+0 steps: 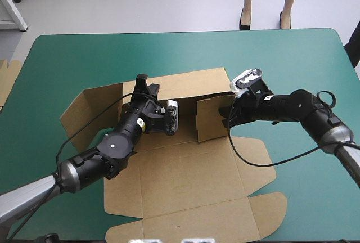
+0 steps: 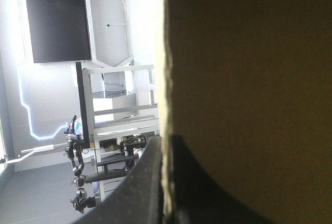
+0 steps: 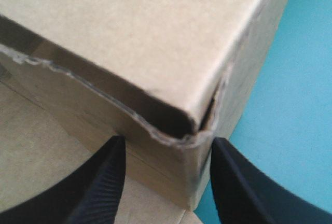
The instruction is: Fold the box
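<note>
One brown box, a cut sheet of matte board, is lying at the middle of the teal-green surface, with its twelve o'clock wall standing up. Two arms are reaching in over it. The left jaws are clenching that wall's raw, rough edge at the box's eleven o'clock. The right jaws are about half open, straddling a creased, folded corner at two o'clock. One more brown board edge is showing at the surface's nine o'clock.

left gripper and right gripper at raised walls of the brown box.
</note>
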You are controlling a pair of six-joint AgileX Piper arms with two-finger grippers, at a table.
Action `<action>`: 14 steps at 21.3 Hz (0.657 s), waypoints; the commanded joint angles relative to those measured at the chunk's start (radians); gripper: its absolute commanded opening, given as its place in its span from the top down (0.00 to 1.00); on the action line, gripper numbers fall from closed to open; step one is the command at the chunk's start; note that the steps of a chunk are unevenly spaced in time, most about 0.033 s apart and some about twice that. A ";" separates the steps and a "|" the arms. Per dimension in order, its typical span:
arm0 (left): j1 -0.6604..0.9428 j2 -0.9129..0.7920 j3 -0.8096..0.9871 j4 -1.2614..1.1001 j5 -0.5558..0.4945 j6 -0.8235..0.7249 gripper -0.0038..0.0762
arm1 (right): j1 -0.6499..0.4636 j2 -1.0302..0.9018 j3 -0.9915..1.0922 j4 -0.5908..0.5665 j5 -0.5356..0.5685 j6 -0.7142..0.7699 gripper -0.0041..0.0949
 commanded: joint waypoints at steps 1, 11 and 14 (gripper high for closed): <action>-0.006 -0.030 -0.027 0.040 0.016 -0.008 0.97 | 0.008 -0.031 -0.022 0.009 -0.097 -0.029 0.48; -0.006 -0.030 -0.027 0.051 0.016 -0.008 0.97 | 0.008 0.030 -0.022 0.146 -0.107 -0.126 0.48; -0.006 -0.030 -0.027 0.051 0.013 -0.008 0.97 | 0.008 0.034 -0.022 0.156 -0.120 -0.132 0.48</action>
